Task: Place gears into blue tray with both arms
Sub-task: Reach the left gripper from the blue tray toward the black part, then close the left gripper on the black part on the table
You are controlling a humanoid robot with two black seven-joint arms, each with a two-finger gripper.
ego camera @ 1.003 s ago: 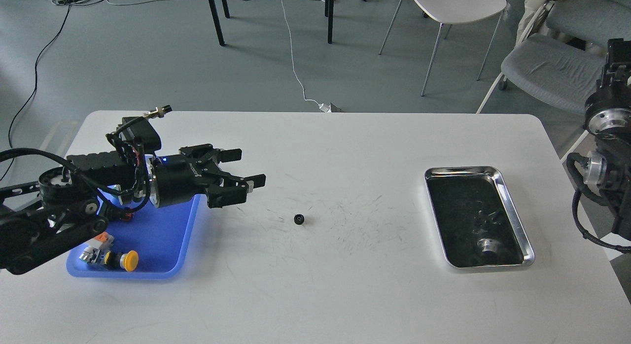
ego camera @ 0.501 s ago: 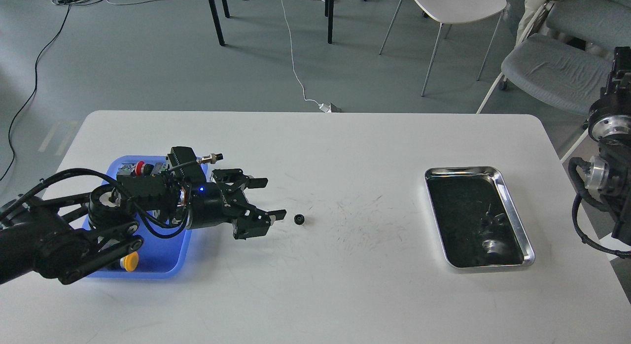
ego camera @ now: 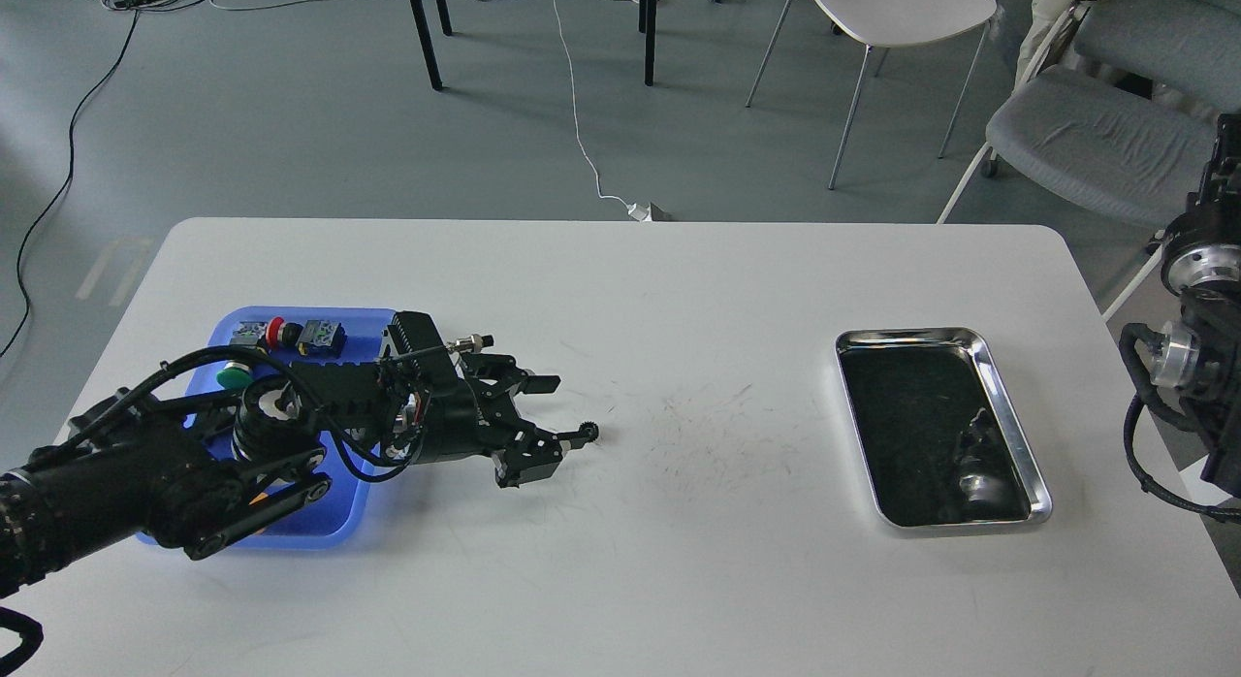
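Left gripper [ego camera: 562,412]: low over the desk, fingers spread wide; the near fingertip [ego camera: 572,442] sits right at the gear, contact not clear.
Gear [ego camera: 588,431]: small black toothed wheel on the white desk [ego camera: 679,580], just right of the blue tray, outside it.
Blue tray [ego camera: 339,517]: at the left of the desk, partly under the left arm; push-buttons [ego camera: 291,335] lie at its far end.
Steel tray [ego camera: 1008,415]: well apart, at the right.
Right gripper: partly in view with the arm [ego camera: 1202,367] at the right edge.

Black jointed left arm [ego camera: 194,464], silver ring joints, looping black cables
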